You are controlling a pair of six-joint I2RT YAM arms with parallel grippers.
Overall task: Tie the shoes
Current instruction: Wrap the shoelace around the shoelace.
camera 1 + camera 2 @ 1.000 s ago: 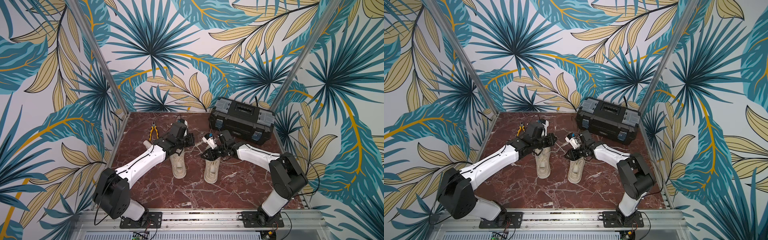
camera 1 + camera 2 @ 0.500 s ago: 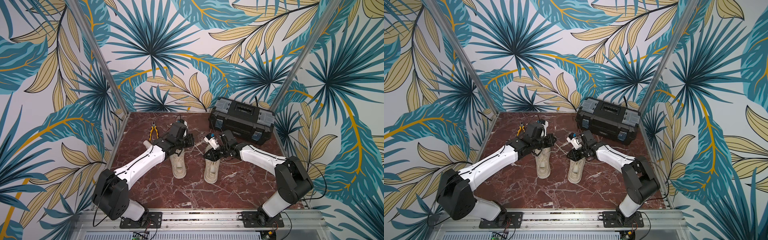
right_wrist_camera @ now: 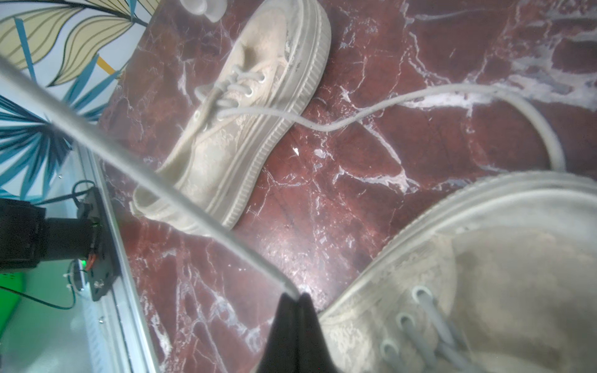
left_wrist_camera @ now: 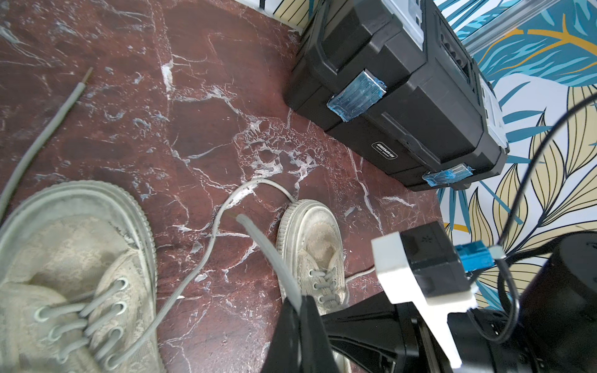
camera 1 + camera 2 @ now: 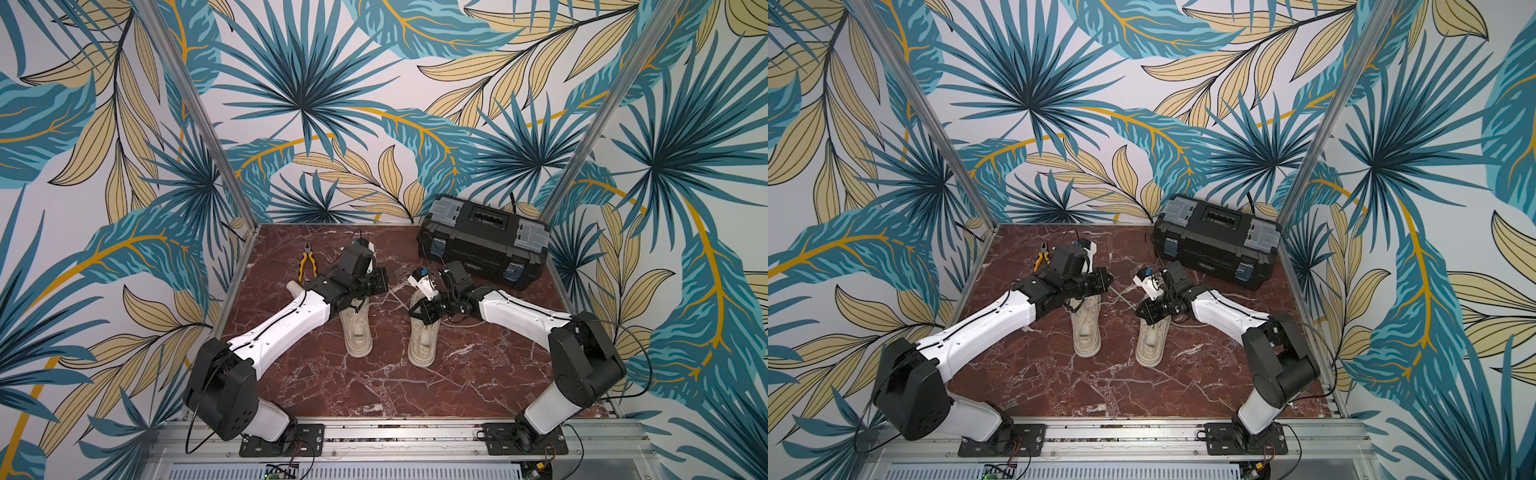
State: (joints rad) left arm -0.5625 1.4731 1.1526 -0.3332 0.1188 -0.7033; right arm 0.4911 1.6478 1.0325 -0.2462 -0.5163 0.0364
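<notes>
The shoes, beige with thick ridged soles, lie side by side mid-table in both top views: left shoe (image 5: 355,332), right shoe (image 5: 424,340). My left gripper (image 5: 380,282) hovers past the left shoe's toe. In the left wrist view that gripper (image 4: 298,306) is shut on a grey lace (image 4: 268,252) whose free end sticks out beyond the tips. My right gripper (image 5: 419,311) sits over the right shoe's toe end. In the right wrist view it (image 3: 295,298) is shut on a lace (image 3: 129,161) that runs away taut. Which shoe either lace belongs to I cannot tell.
A black toolbox (image 5: 484,245) stands at the back right, close behind the right arm. Yellow-handled pliers (image 5: 307,264) lie at the back left. A loose lace (image 3: 355,113) from the left shoe (image 3: 242,113) curves over the marble around the right shoe's toe (image 3: 484,274).
The right gripper's jaws have closed onto a lace beside the right shoe. The left arm has stayed put, still shut on its lace.
</notes>
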